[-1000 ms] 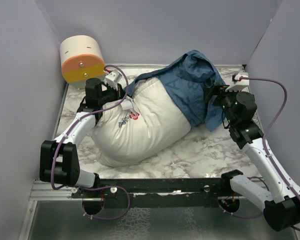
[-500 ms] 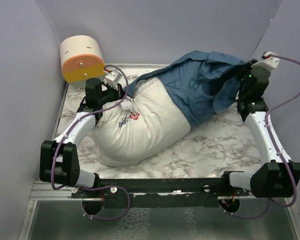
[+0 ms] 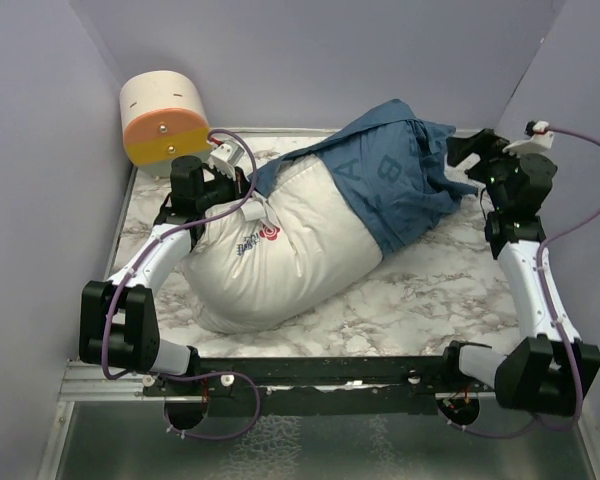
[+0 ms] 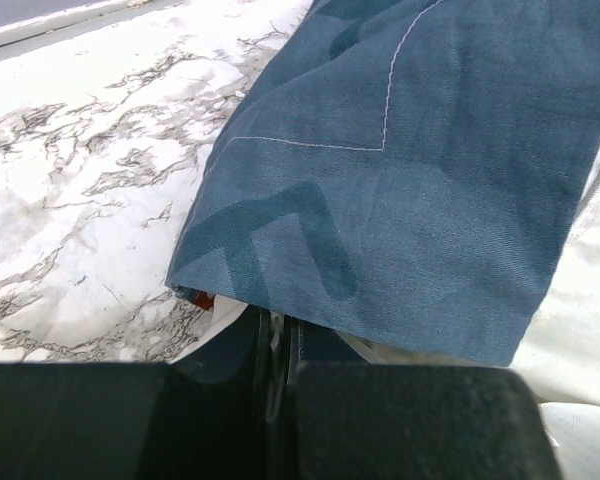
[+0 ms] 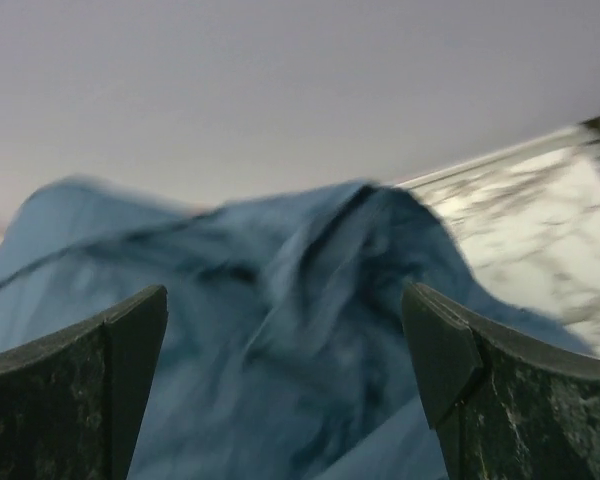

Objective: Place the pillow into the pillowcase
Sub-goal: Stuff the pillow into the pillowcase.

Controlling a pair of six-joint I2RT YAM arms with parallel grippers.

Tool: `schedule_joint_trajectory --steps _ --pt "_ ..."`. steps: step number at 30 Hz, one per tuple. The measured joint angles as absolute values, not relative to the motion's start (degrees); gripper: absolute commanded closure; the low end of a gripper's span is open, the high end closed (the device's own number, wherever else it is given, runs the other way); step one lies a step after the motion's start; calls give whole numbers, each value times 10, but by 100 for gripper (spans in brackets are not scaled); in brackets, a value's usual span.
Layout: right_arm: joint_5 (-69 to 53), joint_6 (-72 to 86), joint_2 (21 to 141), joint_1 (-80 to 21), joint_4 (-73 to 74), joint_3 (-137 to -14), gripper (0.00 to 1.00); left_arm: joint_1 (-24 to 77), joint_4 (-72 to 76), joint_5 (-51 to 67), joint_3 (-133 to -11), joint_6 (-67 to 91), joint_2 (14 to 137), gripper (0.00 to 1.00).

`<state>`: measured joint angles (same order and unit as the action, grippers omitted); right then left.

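Pillow [image 3: 280, 260] lies diagonally on your marbled worktop [image 3: 430, 290], its far end inside the pillowcase [image 3: 390, 180] and its near end bare. Its label [image 3: 261, 237] shows a red logo and script too small to read. The pillowcase shows darker blue letters A and B. Your left claw [image 4: 277, 325] pinches the pillow's white fabric, and your right claw [image 5: 285, 300] gapes empty. Grey walls [image 3: 330, 60] surround the worktop.

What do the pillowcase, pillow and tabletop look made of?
The pillowcase: thin matte dark-blue woven cloth, likely cotton; creases, stitched seam. The pillow: white fabric shell, presumably soft filling; plump, puckered. The tabletop: smooth marble-patterned surface, perhaps laminate; grey veining.
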<state>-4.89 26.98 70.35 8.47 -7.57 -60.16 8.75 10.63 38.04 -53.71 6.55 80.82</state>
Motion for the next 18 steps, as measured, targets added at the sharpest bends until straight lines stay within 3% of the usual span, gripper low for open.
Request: schedule_joint_trajectory --steps 9,18 --pt "-338 277 474 2 -146 -469 0 92 105 380 -538 62 808 100" --pt "-356 240 376 -92 -59 -363 9 111 98 379 -540 54 808 100"
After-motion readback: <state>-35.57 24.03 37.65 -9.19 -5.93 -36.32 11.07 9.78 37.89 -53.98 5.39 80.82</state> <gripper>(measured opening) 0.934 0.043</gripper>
